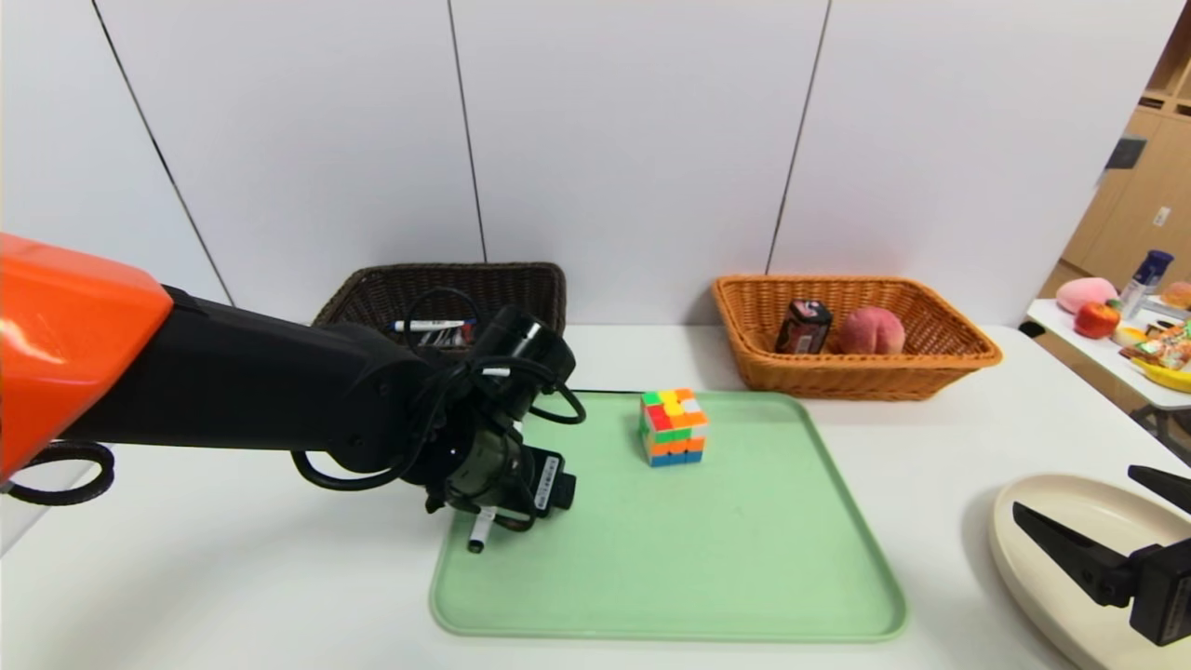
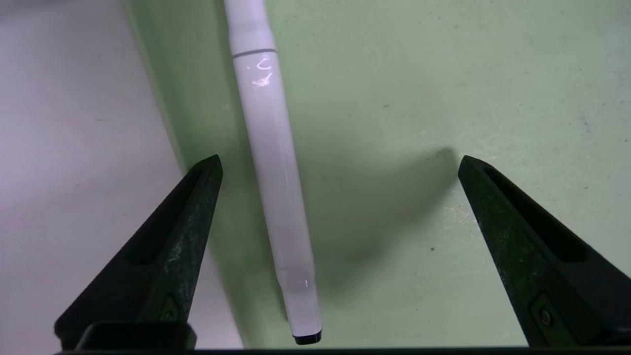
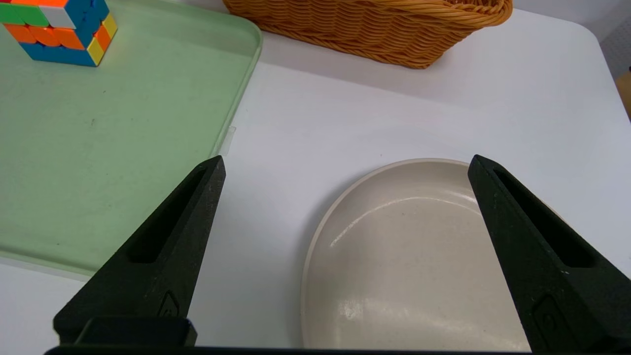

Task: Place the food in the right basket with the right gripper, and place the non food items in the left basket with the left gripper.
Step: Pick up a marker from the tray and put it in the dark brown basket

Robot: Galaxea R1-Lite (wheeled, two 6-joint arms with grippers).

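Multicoloured cube (image 1: 673, 426), pale-green tray (image 1: 744, 558)

Green tray (image 1: 744, 577), cream plate (image 1: 1051, 530)

1. Left gripper (image 1: 493, 521): fingers hidden under its own wrist at 9 o'clock of the green tray (image 1: 744, 577).
2. White marker (image 1: 481, 533): mostly covered in head view; upper end cropped in left wrist view.
3. Cream plate (image 1: 1023, 558): cut off at 4 o'clock.
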